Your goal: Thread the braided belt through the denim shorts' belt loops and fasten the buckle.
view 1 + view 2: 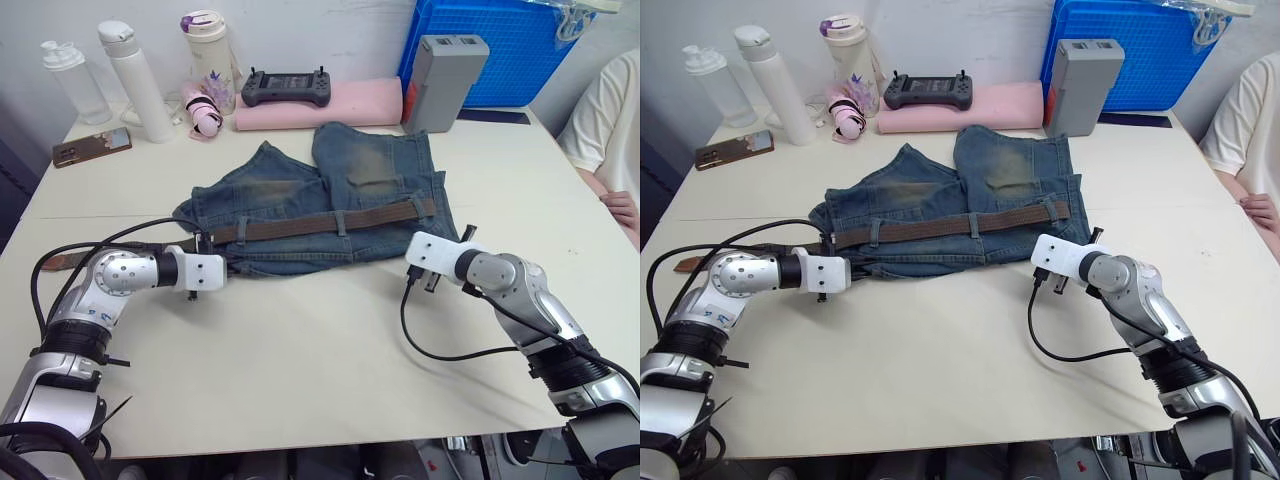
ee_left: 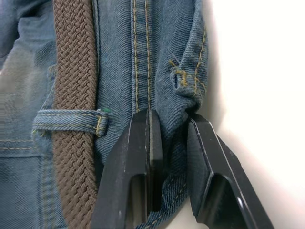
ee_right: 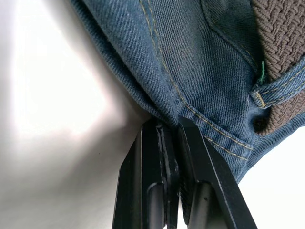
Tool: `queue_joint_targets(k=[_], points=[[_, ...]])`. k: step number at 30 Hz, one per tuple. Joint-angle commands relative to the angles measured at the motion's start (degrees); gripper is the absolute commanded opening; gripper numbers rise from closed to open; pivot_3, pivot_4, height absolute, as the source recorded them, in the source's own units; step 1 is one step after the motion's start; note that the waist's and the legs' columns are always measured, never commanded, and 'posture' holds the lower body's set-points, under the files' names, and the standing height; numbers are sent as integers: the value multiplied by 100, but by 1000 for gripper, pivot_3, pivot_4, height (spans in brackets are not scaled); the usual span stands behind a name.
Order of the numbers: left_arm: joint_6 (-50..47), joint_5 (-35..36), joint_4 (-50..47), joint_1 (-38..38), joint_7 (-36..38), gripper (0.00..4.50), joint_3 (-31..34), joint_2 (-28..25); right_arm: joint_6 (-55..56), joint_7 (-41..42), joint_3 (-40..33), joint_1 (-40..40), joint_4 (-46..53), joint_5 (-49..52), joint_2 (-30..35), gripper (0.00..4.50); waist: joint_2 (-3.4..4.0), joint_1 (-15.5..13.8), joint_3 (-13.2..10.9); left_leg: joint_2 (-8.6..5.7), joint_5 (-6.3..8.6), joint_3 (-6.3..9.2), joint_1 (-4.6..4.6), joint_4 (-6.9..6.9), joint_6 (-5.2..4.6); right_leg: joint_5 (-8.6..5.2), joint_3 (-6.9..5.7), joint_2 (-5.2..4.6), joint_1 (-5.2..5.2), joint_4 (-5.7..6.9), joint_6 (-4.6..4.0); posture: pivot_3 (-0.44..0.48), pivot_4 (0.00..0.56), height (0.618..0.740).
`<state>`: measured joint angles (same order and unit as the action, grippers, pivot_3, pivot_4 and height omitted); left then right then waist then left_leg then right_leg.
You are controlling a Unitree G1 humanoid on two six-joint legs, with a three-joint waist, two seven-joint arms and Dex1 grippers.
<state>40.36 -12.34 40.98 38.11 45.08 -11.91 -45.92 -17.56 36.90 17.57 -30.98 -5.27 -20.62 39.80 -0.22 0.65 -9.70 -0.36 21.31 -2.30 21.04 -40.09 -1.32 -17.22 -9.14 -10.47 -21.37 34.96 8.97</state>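
The denim shorts (image 1: pixel 330 190) lie flat mid-table, waistband toward me. The braided belt (image 1: pixel 320 224) runs along the waistband under the belt loops (image 1: pixel 340 222), and its flat brown tip (image 1: pixel 60 262) trails off to the left on the table. I cannot make out the buckle. My left gripper (image 1: pixel 227 266) is at the waistband's left end; in the left wrist view (image 2: pixel 174 119) it is shut on a fold of the denim edge beside a loop (image 2: pixel 71 121). My right gripper (image 1: pixel 415 246) is at the right end, shut on the shorts' edge (image 3: pixel 167 125).
At the back stand several bottles (image 1: pixel 135 80), a phone (image 1: pixel 92 146), a black controller (image 1: pixel 287 87) on a pink foam roll (image 1: pixel 330 105), a grey box (image 1: pixel 443 80) and a blue crate (image 1: pixel 490 50). A person's arm (image 1: pixel 605 130) is at the right edge.
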Motion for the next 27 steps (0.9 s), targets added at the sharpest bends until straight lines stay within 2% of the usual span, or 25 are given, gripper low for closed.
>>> queue_joint_targets(k=[1,9,10,12,13,16,17,18,19,20,23,27], points=[[-158,-337,399,39,-243,906,-7,-167,-220,86,8,185,-204,-92,-10,48,0,1,0,0,0,0,0,0,0,0,0,0,0,0,0,0,150,714],[-65,-323,289,3,-380,906,-1,-137,-391,194,-48,297,-69,27,-35,48,0,0,0,2,0,1,1,1,0,0,0,2,-1,0,0,0,150,714],[-48,-234,246,-6,-392,906,56,-117,-481,161,-172,314,-18,134,-86,405,0,-4,0,2,0,1,1,1,0,0,-1,2,-1,0,0,0,150,714],[-114,120,76,-67,-175,1451,182,-93,-668,321,-379,357,190,370,-89,1091,1,-13,0,3,0,4,2,1,0,0,-2,3,-2,0,0,0,150,714],[-155,218,-40,-113,-85,1724,216,-127,-787,415,-524,364,323,505,-82,1577,1,-20,0,3,0,4,4,2,0,0,-1,2,-4,-1,0,0,150,714],[-613,919,-655,-332,430,2883,453,-200,-1269,818,-1024,206,835,1014,49,2816,2,-29,-1,3,0,6,6,4,0,0,-3,3,-6,0,0,0,150,714],[-829,1233,-958,-446,694,3381,531,-264,-1475,975,-1195,49,960,1215,102,3451,4,-30,-3,5,1,9,11,5,0,0,-4,3,-10,-2,0,0,150,714],[-1197,1632,-1366,-595,988,3381,633,-347,-1701,1178,-1356,-195,1031,1447,172,3678,6,-33,-4,5,1,9,16,8,0,0,-4,2,-14,-5,0,0,150,714],[-1469,1914,-1660,-701,1192,3381,705,-403,-1983,1299,-1510,-571,950,1650,181,4215,8,-36,-5,3,1,10,15,9,0,0,-4,2,-14,-2,0,0,150,714],[-1825,2211,-1973,-815,1384,3381,767,-459,-2168,1371,-1606,-823,873,1775,182,4473,10,-36,-7,1,1,10,17,9,0,0,-5,3,-14,-2,0,0,150,714],[-2642,2822,-2739,-1066,1620,3381,892,-511,-2510,1246,-1763,-1615,94,2015,-96,4473,63,6,-49,3,2,10,26,9,-2,0,-5,-1,-20,-9,0,0,150,714],[-3451,3269,-3471,-1285,1543,3381,1116,-416,-2426,627,-1790,-2626,-1562,1960,-478,4473,65,44,-51,6,1,10,26,8,-1,0,-5,4,-22,-9,0,0,150,714]])
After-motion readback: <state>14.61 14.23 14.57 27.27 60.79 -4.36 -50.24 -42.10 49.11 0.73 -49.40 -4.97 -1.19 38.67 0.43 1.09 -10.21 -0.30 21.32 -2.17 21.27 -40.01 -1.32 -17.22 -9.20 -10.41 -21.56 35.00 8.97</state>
